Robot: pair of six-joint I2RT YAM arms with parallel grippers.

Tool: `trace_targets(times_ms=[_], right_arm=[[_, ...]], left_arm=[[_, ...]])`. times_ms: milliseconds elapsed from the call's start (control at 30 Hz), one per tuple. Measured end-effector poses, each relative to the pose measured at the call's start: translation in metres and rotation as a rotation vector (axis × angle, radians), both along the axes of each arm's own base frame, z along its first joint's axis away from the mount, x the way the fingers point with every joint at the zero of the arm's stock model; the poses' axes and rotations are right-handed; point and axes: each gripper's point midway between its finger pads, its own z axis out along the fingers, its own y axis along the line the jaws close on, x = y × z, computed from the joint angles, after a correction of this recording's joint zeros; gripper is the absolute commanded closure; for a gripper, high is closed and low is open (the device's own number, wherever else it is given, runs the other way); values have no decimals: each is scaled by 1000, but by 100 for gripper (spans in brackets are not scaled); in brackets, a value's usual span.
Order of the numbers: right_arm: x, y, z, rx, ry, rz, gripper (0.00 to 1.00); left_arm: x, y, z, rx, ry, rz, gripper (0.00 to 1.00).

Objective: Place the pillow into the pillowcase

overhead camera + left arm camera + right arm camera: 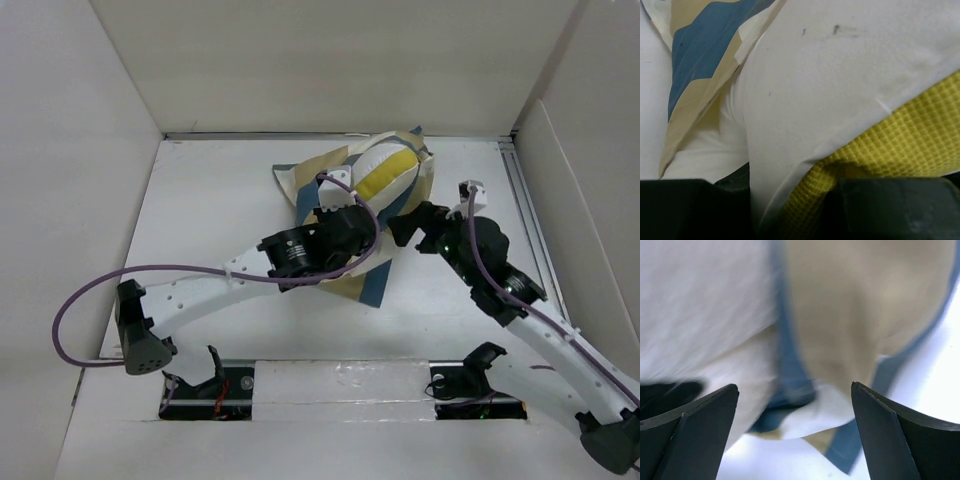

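White walls box in a white table (200, 220), with the work lying toward its far side. Largest on it is the pillowcase (362, 285), rumpled, its near corner toward the arms and its far end gaping around the pillow (385, 172). The pillow bulges out of that opening, white and yellow, with checked yellow cloth in a band down its middle; how much of it is inside I cannot tell.

The left gripper (770, 215) reaches in from the near side, jaws drawn close with pillow fabric pinched between them. The right gripper (795, 440) sits just beside the case's right edge, jaws spread wide and holding nothing, blue-trimmed cloth just ahead of them.

I judge the stuffing step is under way but far from finished. The next move seems to call for the right jaws to close on the case's hem and draw it over the pillow while the left pushes it deeper.
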Motion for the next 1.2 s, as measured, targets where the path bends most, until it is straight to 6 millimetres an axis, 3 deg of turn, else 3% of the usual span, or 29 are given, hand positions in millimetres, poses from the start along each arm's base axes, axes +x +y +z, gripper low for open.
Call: trace_targets(times_ms=[100,167,233,367,400,500,667,800,833,967,1133,1200], right_arm=[[-24,7,6,53,-35,21,0],[-30,9,5,68,-35,25,8],[-26,14,-3,53,-15,13,16],[-5,19,-31,-5,43,-67,51],[-1,17,-37,-22,53,-88,53],[5,9,-51,-67,80,-147,53],[11,3,-57,-92,85,-192,51],[16,4,-56,-83,77,-211,43],[17,5,-56,-80,75,-216,29],[25,6,-62,-89,74,-239,16],[43,10,-81,-115,81,-298,21],[50,11,-93,-126,91,-323,37]], left_arm=[[8,-18,0,-13,-2,4,100],[14,-33,2,-21,-3,5,100],[20,-47,5,-36,-7,3,100],[26,-56,3,-22,-3,8,100],[28,-56,2,-18,-1,10,100],[30,-59,8,-33,-7,8,100],[31,-62,23,-71,-22,7,100],[33,-61,23,-74,-17,7,100],[34,-61,23,-75,-15,6,100],[35,-60,22,-72,-15,5,100],[39,-57,22,-66,-17,13,100],[39,-56,23,-65,-18,13,100]])
